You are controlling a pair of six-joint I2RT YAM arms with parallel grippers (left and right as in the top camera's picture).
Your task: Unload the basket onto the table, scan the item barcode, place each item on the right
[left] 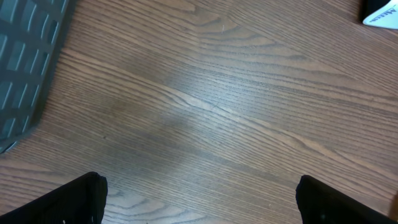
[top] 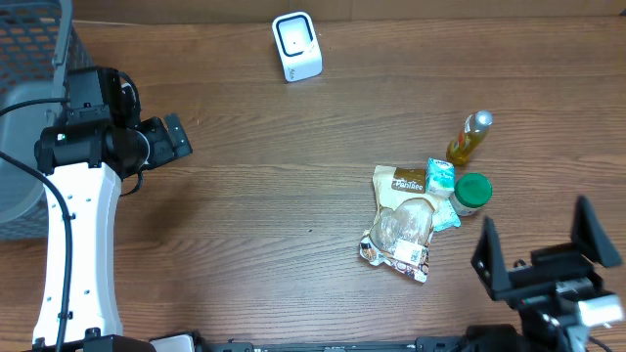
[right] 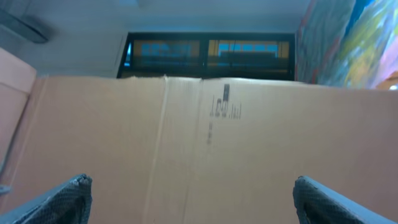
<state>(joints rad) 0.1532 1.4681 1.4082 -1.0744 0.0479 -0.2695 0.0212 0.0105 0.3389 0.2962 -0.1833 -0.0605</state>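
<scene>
Table: a brown wooden table (top: 293, 205) is carrying everything in the scene.
Scanner: a small white scanner (top: 296, 46) is standing at the far edge, near the middle, well apart from both arms. One corner of it is showing at the top right of the left wrist view (left: 382, 14).
Snack bag: a clear-and-brown snack bag (top: 399, 223) is lying flat on the right half of the table, nearer than the scanner. A pale patch at its near end may be the barcode, but it is too small to tell.
Neighbours: a small teal carton (top: 440, 177) and a green-lidded jar (top: 472, 193) are sitting against the bag's far right corner. A yellow bottle (top: 469, 138) is standing just beyond them.
Basket: a grey mesh basket (top: 34, 59) is sitting at the far left corner.
Left gripper: the left gripper (top: 174, 138) is hanging beside the basket with its jaws spread wide and nothing between them. Its camera is looking down on bare wood.
Right gripper: the right gripper (top: 540, 242) is hovering at the near right, just right of the bag, jaws wide apart and holding nothing. Its camera is facing a cardboard box (right: 199, 149).
</scene>
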